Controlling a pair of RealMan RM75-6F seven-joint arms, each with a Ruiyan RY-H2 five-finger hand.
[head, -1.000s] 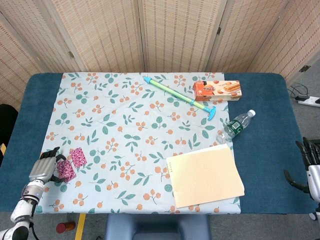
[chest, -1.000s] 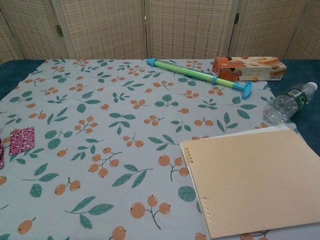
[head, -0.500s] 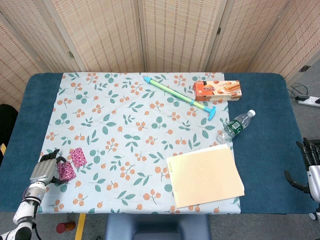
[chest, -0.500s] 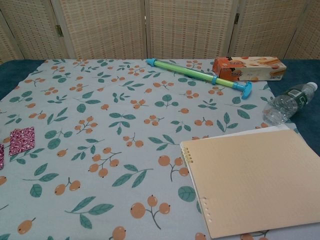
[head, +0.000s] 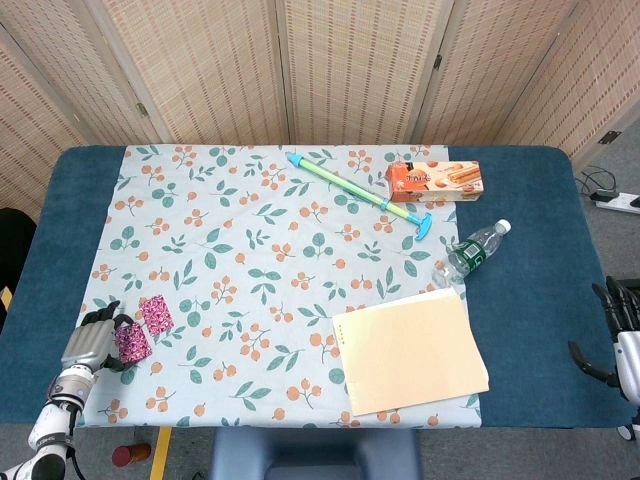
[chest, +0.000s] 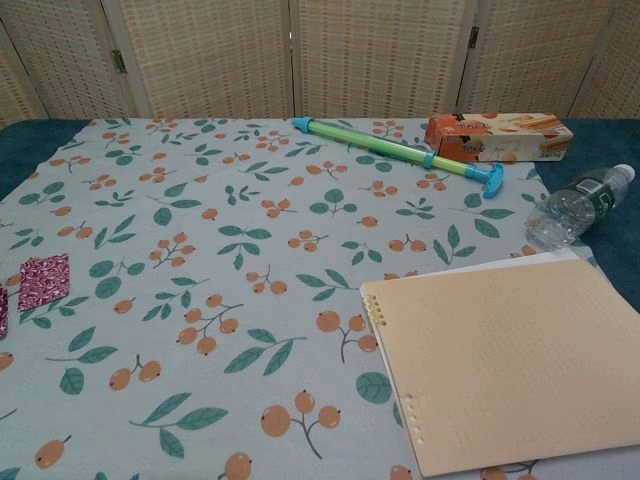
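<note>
Floral tablecloth — wicker screens behind

This looks like a staged indoor test room, not a lived-in home. A woven folding screen closes off the back. The bench has a blue cover with a floral cloth on top. A power strip and cables lie on grey floor at the right.

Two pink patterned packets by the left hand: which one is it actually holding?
The nearer-edge pink packet, against the left hand fingers. The other pink packet lies flat on the floral cloth, apart from the hand, further in.
</note>
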